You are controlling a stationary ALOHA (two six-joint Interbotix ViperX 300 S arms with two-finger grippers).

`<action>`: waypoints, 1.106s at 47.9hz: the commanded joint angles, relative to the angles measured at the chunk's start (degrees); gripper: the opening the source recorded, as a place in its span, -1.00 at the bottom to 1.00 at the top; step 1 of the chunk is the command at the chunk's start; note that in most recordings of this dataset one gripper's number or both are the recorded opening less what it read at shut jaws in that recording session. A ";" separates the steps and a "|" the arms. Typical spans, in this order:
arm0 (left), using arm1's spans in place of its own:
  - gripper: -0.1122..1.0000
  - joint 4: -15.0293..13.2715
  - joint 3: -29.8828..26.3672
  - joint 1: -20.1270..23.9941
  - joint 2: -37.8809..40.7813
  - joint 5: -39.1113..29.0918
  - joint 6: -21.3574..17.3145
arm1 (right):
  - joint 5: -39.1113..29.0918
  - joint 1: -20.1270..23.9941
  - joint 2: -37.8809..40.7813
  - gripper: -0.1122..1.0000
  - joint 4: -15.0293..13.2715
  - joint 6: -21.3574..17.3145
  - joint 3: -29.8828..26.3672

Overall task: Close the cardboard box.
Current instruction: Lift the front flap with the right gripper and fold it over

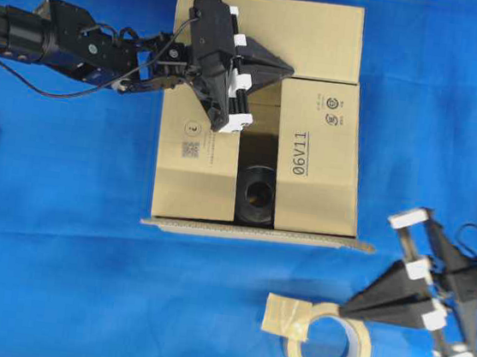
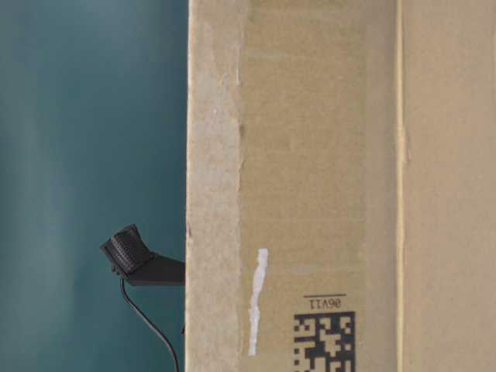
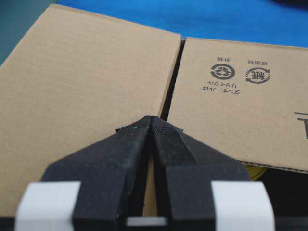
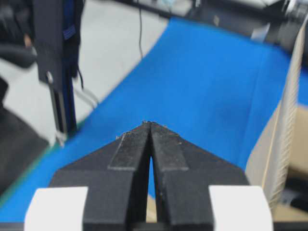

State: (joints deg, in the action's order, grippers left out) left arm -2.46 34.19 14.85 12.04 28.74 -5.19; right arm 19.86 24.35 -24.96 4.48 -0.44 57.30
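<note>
Brown cardboard box point(image 1: 323, 42) sits mid-tabletop on blue cloth point(image 1: 58, 253), flaps partly down, a dark gap open between them. Left tool point(image 1: 291, 67), tips pressed together, hovers over the flap seam. Right tool point(image 1: 342, 312), tips together too, moves in the air beside the tape roll point(image 1: 329, 346).

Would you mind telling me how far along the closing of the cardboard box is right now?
Partly done. The cardboard box has its far flap and two side flaps folded down, though a dark gap between the side flaps is uncovered. In hand: the shut left pincer rests over those flaps. Left: the near flap is unfolded; the shut right pincer is moving above the table by the tape roll.
</note>
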 commanded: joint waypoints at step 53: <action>-0.80 0.09 -0.26 -0.53 -0.62 0.09 0.53 | -3.52 -22.15 7.47 -0.80 3.34 -0.70 2.81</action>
State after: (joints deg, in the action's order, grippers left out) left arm -2.46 34.28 14.41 12.13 28.74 -4.75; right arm 16.08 2.55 -18.37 7.12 -1.14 60.91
